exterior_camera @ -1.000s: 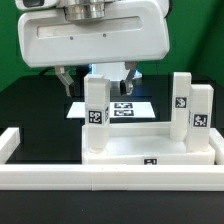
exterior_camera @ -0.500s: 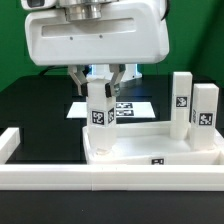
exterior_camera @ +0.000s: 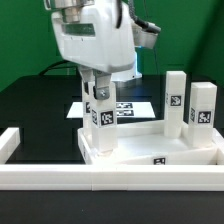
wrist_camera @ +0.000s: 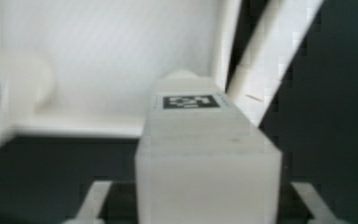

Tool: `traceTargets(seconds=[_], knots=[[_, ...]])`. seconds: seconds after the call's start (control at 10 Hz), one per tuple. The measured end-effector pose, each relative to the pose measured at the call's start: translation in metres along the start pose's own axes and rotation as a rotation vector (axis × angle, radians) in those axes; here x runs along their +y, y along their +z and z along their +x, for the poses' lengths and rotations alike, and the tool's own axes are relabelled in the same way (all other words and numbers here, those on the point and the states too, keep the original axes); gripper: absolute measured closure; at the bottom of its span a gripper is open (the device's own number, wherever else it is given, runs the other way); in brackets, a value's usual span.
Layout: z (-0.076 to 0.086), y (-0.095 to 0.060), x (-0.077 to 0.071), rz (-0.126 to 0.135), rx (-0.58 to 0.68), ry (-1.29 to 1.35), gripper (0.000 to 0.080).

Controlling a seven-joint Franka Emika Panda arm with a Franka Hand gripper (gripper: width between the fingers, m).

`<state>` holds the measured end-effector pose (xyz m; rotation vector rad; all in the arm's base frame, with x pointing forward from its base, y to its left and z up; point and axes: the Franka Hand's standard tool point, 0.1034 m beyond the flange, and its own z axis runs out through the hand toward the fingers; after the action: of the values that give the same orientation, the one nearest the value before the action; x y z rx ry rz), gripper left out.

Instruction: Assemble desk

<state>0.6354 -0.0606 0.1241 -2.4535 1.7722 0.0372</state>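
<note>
A: Where do we see the leg (exterior_camera: pixel 101 108)?

B: On the tabletop panel (exterior_camera: pixel 150 152), at its corner toward the exterior view's left, long axis near vertical, top leaning slightly toward that view's left.

A: And our gripper (exterior_camera: pixel 100 92)?

B: We see its fingers (wrist_camera: pixel 98 199) pinching the leg's upper end from both sides.

A: The other legs (exterior_camera: pixel 188 105)?

B: Two stand upright at the right corner.

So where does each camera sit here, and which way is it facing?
Exterior view: off the arm, low beside the table, looking across the border wall at the tabletop panel; the gripper and wrist housing show.
Wrist view: on the wrist, looking down along the fingers at the held leg.
Shared: that leg, gripped between both fingers, and the tabletop panel.
</note>
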Motion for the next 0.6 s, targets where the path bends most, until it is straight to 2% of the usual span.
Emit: traceTargets(seconds=[0.1,0.3,0.4,0.5,0.6], knots=[[-0.0038,0.0014,-0.0028,0.022,-0.032,0.162,0.0505],[-0.0062,0.0021,-0.0047,0.024,-0.046,0.372,0.0505],[-0.0060,0.0020,-0.0046,0.024,-0.045,0.384,0.0505],[-0.0060,0.0023,-0.0045,0.024,-0.045,0.373,0.0414],[-0.0058,0.0024,-0.0037,0.021,-0.042,0.306,0.0414]])
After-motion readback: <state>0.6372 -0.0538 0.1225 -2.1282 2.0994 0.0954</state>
